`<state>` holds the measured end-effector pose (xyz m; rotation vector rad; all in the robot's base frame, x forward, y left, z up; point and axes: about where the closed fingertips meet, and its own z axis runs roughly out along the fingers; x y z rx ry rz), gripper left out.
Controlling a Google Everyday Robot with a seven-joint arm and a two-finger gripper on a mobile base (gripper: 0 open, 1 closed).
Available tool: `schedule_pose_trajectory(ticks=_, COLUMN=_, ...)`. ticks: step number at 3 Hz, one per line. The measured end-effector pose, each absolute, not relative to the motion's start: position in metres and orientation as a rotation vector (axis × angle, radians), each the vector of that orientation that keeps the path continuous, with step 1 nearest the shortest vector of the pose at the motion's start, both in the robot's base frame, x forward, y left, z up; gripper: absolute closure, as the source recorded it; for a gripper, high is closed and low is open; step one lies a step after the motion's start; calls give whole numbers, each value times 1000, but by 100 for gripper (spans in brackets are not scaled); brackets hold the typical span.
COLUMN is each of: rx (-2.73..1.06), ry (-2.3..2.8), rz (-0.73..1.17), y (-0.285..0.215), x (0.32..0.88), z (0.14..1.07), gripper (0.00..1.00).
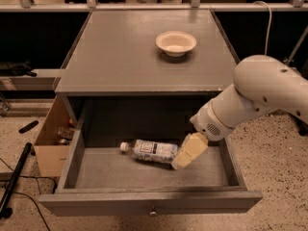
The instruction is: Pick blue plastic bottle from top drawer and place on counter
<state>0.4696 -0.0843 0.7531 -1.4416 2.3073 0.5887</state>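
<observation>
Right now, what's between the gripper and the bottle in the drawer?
Nothing: in the camera view the gripper meets the bottle's bottom end inside the drawer. Whether they touch, I cannot tell.

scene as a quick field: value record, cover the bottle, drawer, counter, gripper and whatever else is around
bottle: blue plastic bottle lying on its side on the drawer floor, white cap toward the picture's left
drawer: top drawer pulled open, small knob on its front
counter: counter holds one pale bowl near its back right
gripper: gripper lowered into the drawer at the bottle's base end; contact cannot be told
task state: bottle not yet lifted
beside cabinet: open cardboard box on the floor, at the picture's left
</observation>
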Motion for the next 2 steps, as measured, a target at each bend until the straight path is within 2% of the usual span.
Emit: schedule_pose_trajectory(ticks=2, rx=-1419, ry=2280, rz=590, y=-49, x=477, z=710, gripper=0)
